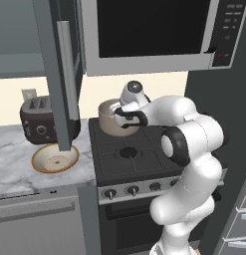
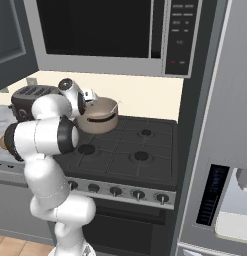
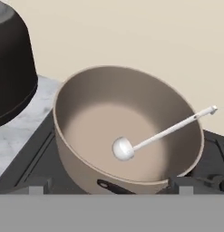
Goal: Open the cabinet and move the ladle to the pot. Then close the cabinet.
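Note:
The beige pot stands on the stove's back left burner. Inside it the white ladle lies with its round bowl on the pot's floor and its thin handle resting over the right rim. My gripper hangs open just above and in front of the pot, with nothing between its fingers and clear of the ladle. The dark grey cabinet door stands swung open over the counter, its silver bar handle facing me.
A dark toaster sits on the marble counter left of the stove. A shallow yellow-rimmed bowl lies in front of it. The microwave hangs above the stove, and a tall fridge stands to its right.

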